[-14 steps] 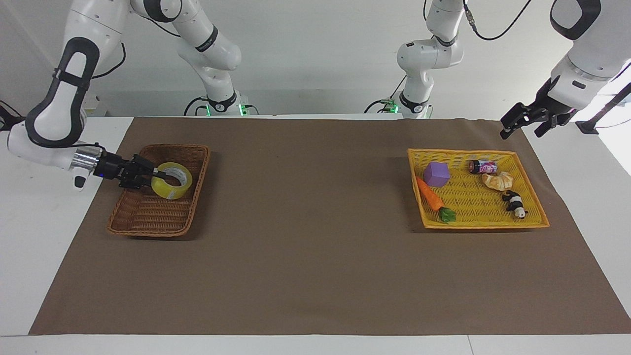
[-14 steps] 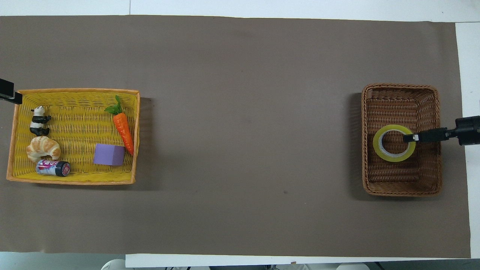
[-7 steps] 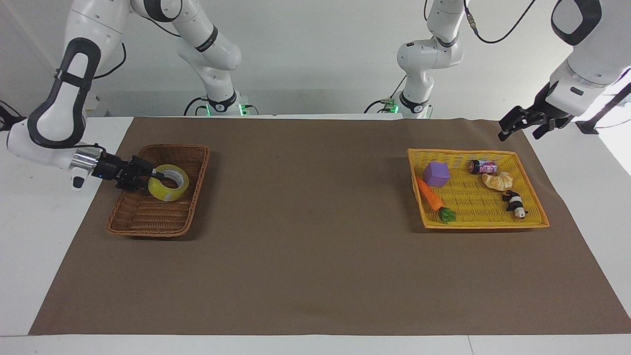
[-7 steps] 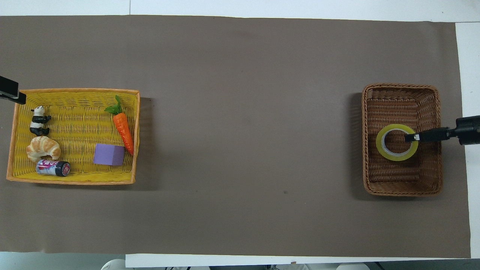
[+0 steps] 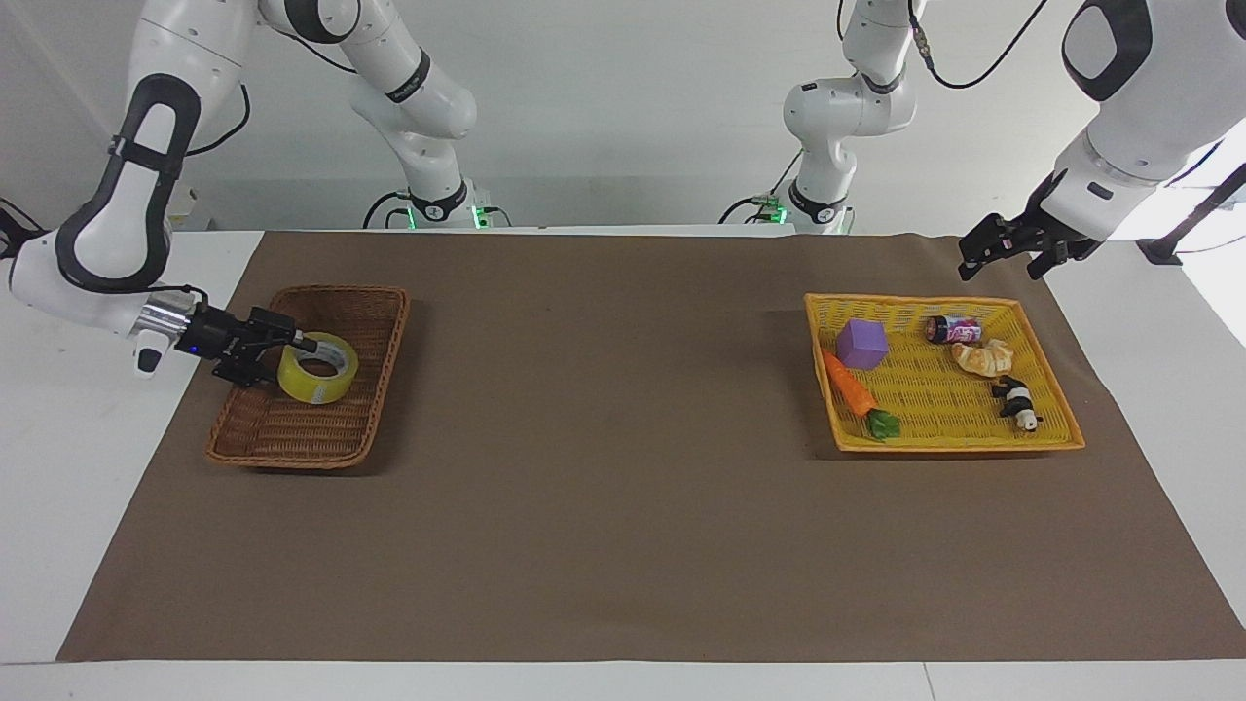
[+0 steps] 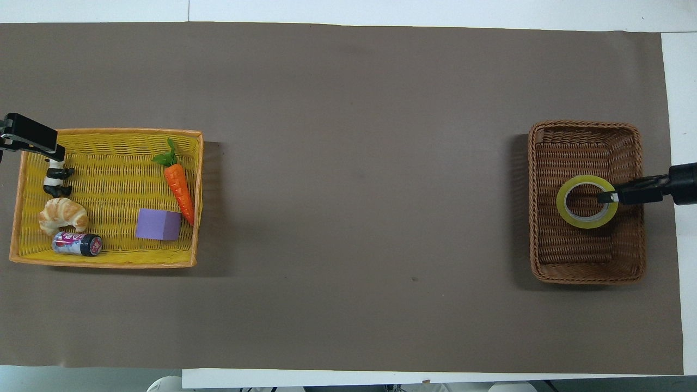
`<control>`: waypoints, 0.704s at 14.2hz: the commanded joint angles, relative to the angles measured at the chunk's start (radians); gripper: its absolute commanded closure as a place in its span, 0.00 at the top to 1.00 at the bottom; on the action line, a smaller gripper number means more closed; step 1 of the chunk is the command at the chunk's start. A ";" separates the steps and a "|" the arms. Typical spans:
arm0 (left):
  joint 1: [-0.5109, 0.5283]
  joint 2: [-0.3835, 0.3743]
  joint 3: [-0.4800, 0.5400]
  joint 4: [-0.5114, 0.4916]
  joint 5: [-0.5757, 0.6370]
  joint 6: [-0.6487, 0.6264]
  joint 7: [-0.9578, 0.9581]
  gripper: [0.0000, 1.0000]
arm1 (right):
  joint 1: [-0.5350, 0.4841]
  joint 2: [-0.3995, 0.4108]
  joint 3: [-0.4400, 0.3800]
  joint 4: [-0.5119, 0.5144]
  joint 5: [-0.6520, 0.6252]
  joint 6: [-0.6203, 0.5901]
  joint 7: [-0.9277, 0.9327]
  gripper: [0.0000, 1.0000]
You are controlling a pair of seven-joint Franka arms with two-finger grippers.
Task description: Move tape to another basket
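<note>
The yellow tape [image 5: 317,367] [image 6: 587,201] lies in the brown wicker basket [image 5: 370,389] [image 6: 585,133], roughly in the middle. My right gripper [image 5: 290,352] [image 6: 606,197] reaches in over the basket's wall and its tip sits on the tape's rim. It is open and does not grip the roll. My left gripper [image 5: 1003,255] [image 6: 28,140] hangs open and empty over the corner of the yellow mesh tray [image 5: 1056,428] [image 6: 109,132].
The yellow tray holds a purple cube [image 5: 862,344], a carrot [image 5: 849,386], a small can [image 5: 952,329], a croissant [image 5: 983,357] and a panda figure [image 5: 1016,400]. A brown mat [image 5: 623,506] covers the table between the two containers.
The right gripper has drawn back toward its end of the table, and the tape slid with it to the middle of the basket; the basket shifted slightly too. The left gripper moved a little further in over the tray's corner.
</note>
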 commanded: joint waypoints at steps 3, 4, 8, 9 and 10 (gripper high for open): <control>0.004 -0.029 0.014 -0.027 0.020 -0.007 0.003 1.00 | 0.092 -0.109 0.011 0.044 -0.204 0.086 0.004 1.00; 0.002 -0.030 0.014 -0.027 0.020 -0.007 0.003 1.00 | 0.120 -0.133 0.009 0.051 -0.233 0.087 0.027 1.00; 0.004 -0.029 0.014 -0.027 0.020 -0.007 0.002 1.00 | 0.230 -0.227 0.014 0.111 -0.399 0.066 0.300 1.00; 0.004 -0.029 0.014 -0.027 0.020 -0.007 0.002 1.00 | 0.255 -0.250 0.014 0.122 -0.427 0.034 0.377 1.00; 0.004 -0.030 0.014 -0.027 0.020 -0.007 0.002 1.00 | 0.261 -0.271 0.014 0.140 -0.445 0.003 0.459 1.00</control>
